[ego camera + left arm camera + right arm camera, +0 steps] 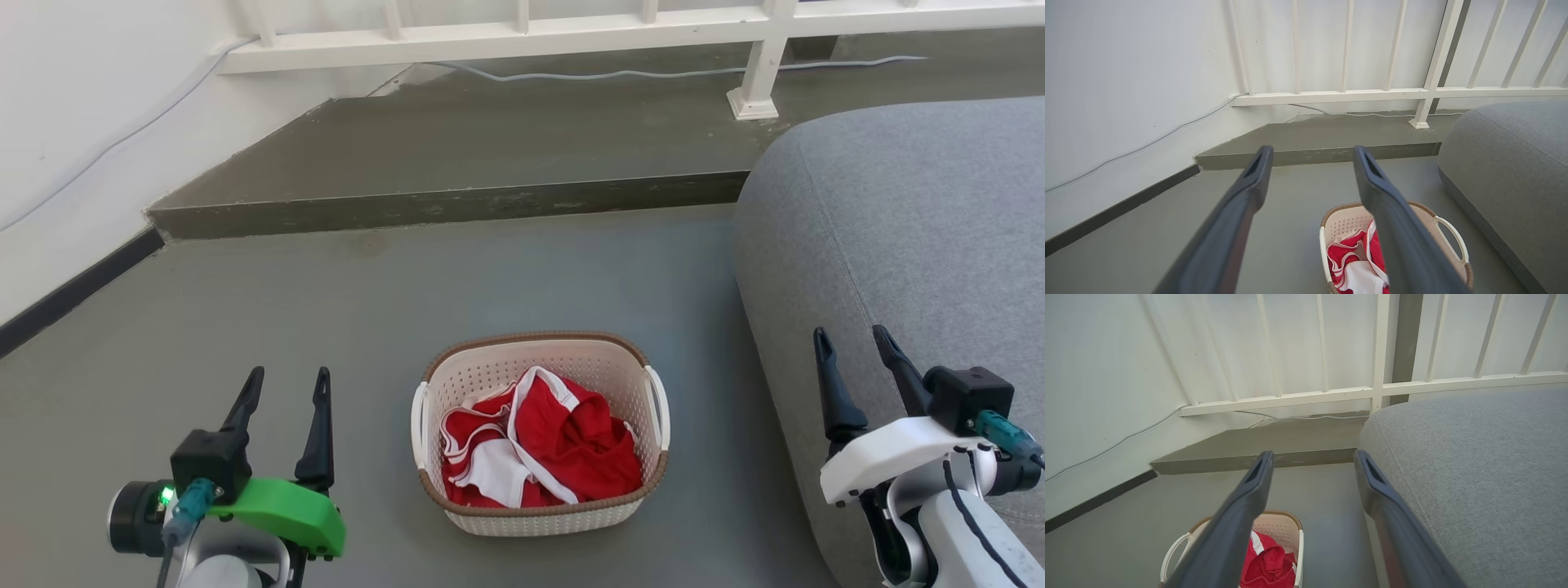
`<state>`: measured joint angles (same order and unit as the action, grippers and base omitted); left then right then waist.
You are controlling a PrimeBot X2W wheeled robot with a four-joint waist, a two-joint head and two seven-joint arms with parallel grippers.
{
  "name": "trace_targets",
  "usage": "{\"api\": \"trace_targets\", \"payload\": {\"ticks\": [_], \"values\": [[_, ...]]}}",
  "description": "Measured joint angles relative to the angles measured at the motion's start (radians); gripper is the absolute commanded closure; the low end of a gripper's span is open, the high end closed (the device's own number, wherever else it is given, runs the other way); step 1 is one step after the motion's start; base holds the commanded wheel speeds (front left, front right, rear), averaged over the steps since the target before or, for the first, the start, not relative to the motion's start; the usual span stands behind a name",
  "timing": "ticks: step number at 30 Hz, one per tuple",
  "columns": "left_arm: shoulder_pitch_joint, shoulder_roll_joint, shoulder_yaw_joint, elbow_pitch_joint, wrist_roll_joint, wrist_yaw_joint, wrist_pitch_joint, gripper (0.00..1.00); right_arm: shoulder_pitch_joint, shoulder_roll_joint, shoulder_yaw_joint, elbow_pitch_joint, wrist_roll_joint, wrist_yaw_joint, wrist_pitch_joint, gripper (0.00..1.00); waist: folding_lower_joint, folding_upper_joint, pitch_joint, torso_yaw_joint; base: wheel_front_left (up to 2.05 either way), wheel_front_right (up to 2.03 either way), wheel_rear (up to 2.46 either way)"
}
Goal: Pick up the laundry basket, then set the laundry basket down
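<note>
The laundry basket (490, 380) stands on the grey floor in the lower middle of the head view, cream-white and perforated with a brown rim and a white handle on each side. Red and white clothing (543, 445) lies inside it. My left gripper (287, 390) is open at the lower left, well clear of the basket's left handle. My right gripper (853, 339) is open at the lower right, over the sofa's edge. The basket (1345, 220) shows at the bottom of the left wrist view, and the basket (1284, 526) also sits at the bottom of the right wrist view.
A large grey sofa (906, 245) fills the right side, close to the basket. A raised concrete step (449, 204) crosses behind the basket, with a white railing (571, 28) and a cable beyond it. A white wall with a black baseboard (73, 286) runs along the left.
</note>
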<state>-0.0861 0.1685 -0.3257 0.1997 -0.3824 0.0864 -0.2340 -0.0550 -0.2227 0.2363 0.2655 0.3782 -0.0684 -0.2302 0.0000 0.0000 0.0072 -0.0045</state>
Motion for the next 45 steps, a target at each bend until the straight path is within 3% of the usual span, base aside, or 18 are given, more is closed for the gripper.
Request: {"api": "trace_targets", "payload": {"ticks": [5, 12, 45], "values": [[0.0, -0.002, -0.006, 0.019, 0.053, 0.009, -0.015, 0.0, 0.0, 0.0, 0.006, 0.006, -0.048, -0.013, -0.018, 0.0, 0.0, 0.0, 0.002, -0.001, 0.0, 0.0, 0.0], [0.0, -0.027, -0.003, 0.048, 0.041, 0.01, -0.016, 0.0, 0.0, 0.004, 0.001, 0.018, -0.055, -0.013, -0.019, 0.0, 0.0, 0.0, 0.004, -0.002, 0.0, 0.0, 0.0], [-0.032, -0.037, 0.005, 0.082, 0.026, 0.01, -0.013, 0.0, -0.019, 0.01, -0.008, 0.043, -0.062, -0.002, -0.02, 0.0, 0.0, 0.0, 0.054, 0.001, 0.0, 0.0, 0.0]]}}
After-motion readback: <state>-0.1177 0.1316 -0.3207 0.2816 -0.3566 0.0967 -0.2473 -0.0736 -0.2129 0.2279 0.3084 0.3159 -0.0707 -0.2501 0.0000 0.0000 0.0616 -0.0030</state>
